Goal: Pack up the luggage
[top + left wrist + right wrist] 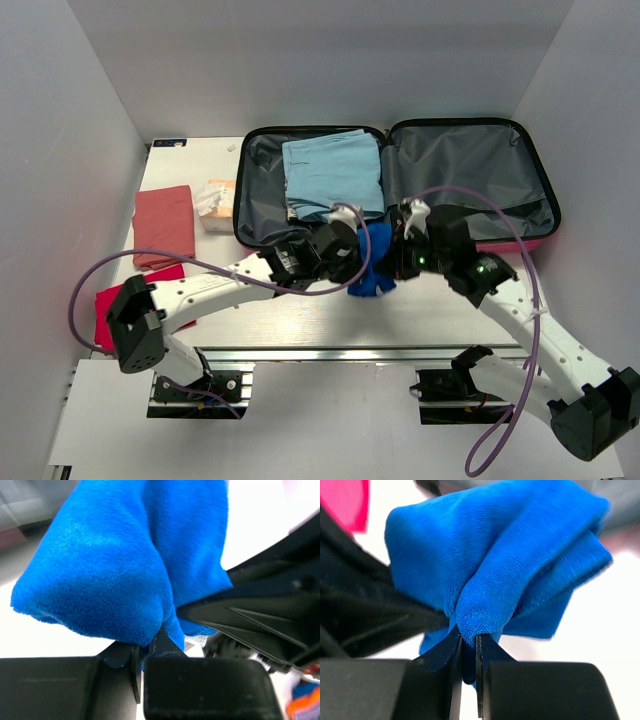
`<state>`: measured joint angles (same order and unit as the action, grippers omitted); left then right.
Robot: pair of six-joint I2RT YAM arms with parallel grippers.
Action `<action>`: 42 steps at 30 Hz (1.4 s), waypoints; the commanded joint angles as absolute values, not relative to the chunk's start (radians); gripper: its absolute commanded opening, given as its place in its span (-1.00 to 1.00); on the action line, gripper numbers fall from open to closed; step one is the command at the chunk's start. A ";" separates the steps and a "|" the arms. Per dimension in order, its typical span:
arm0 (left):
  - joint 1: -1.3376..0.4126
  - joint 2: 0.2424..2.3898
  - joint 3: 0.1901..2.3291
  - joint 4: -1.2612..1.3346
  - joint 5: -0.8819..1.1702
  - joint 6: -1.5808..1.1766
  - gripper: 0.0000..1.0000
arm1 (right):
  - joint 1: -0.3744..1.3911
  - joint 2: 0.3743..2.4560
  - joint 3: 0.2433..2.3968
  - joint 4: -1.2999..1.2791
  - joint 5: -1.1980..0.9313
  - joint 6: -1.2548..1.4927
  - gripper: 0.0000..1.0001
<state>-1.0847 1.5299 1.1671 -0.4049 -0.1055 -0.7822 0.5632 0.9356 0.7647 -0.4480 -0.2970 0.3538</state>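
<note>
The luggage (520, 140) lies open at the back of the table, grey lining up, with a folded light-blue cloth (333, 170) in its left half. A bright blue cloth (374, 262) hangs just in front of the luggage's near edge, held between both grippers. My left gripper (352, 252) is shut on its left side (100, 565); a fold sits between the jaws (147, 647). My right gripper (400, 255) is shut on its right side (490, 570), with a fold pinched between the jaws (468, 637).
A dusty-red folded cloth (165, 222) and a bright pink cloth (120, 300) lie at the left. A small tissue pack (214, 205) sits beside the luggage's left edge. White walls close in the sides and back.
</note>
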 commanded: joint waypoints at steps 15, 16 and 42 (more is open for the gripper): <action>-0.902 1.608 1.575 -0.433 -0.163 -0.499 -1.00 | 0.558 1.290 1.315 -0.380 -0.081 0.348 -1.00; -0.887 1.617 1.559 -0.407 -0.141 -0.500 -1.00 | 0.557 1.292 1.309 -0.380 -0.071 0.347 -1.00; -0.643 1.784 1.270 -0.363 0.083 -0.647 -1.00 | 0.503 1.675 1.223 -0.388 -0.153 0.396 -1.00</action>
<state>-0.6647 1.7943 1.3113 -0.3325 0.1093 -0.6422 0.5022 1.6264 1.2121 -0.3805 -0.1192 0.3870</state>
